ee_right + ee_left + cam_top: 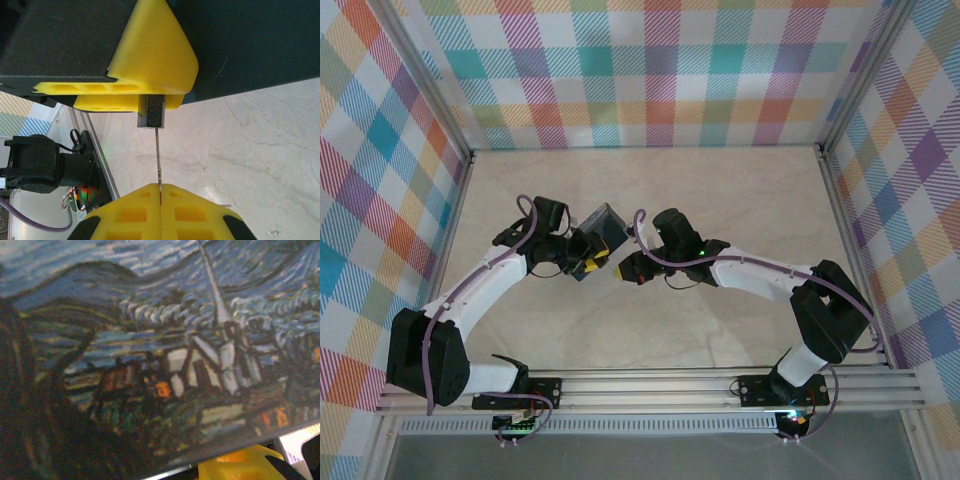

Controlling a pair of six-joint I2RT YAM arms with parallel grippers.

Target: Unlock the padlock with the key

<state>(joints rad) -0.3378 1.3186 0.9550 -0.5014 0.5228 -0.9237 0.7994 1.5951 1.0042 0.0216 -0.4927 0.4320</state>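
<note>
Yellow fingers (150,50) of the left gripper (588,255) were clamped on the padlock. The padlock (151,111) projected from between those fingers. The key (158,160) met the padlock's near face; depth of entry could not be told. The right gripper (160,196) was closed fully on the key's head. Judged: the key is light, thin and easily bent. Grip the head only and twist about the shank without side load.
</note>
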